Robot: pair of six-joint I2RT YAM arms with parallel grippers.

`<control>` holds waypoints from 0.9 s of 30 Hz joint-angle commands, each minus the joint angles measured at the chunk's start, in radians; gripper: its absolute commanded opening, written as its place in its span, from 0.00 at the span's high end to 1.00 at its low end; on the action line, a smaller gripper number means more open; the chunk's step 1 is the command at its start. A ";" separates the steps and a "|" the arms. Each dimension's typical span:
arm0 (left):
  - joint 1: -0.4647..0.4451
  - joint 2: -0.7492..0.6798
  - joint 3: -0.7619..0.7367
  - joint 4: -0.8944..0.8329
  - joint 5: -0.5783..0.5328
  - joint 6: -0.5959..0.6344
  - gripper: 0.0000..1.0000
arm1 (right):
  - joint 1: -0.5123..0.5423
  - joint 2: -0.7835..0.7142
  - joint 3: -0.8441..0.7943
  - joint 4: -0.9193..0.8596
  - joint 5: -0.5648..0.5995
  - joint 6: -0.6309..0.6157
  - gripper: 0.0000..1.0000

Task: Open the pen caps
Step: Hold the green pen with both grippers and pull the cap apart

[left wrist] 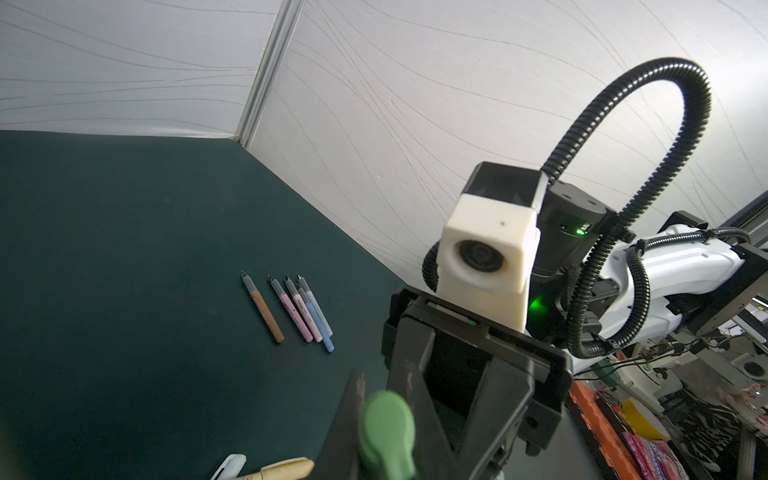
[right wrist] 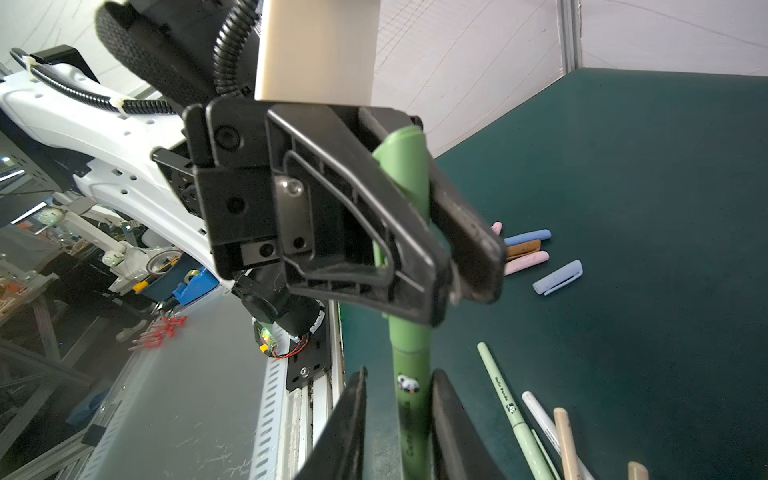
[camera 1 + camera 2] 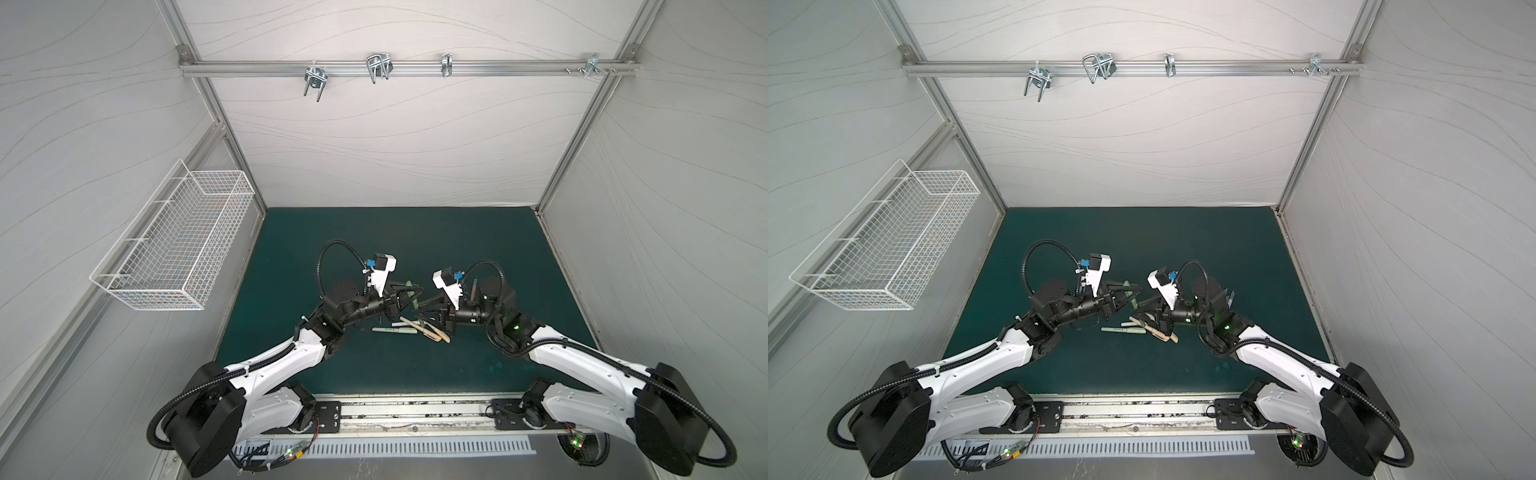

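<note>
Found the left end effector (image 2: 455, 286) clamped on the thicker rounded cap (image 2: 401, 166) of a sage-green plastic stick pen (image 2: 409, 419), held above the dark green surface (image 2: 644, 166). Found the right end effector (image 2: 401, 374) straddling the slim barrel, jaws apart, a gap showing on one side. Likely needed a firm close near the seam, then a straight pull along the axis, without bending, clear of the other pastel pens (image 2: 509, 407) lying beneath.
</note>
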 commanded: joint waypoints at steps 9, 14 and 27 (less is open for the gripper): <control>0.001 0.004 0.016 0.100 0.013 -0.038 1.00 | -0.005 0.022 0.005 0.043 -0.036 0.004 0.96; 0.007 -0.031 -0.032 0.135 -0.069 -0.052 1.00 | -0.005 0.027 0.007 0.037 -0.040 -0.014 1.00; 0.123 -0.117 -0.131 0.204 -0.201 -0.168 1.00 | -0.006 0.086 0.049 -0.054 -0.045 -0.074 1.00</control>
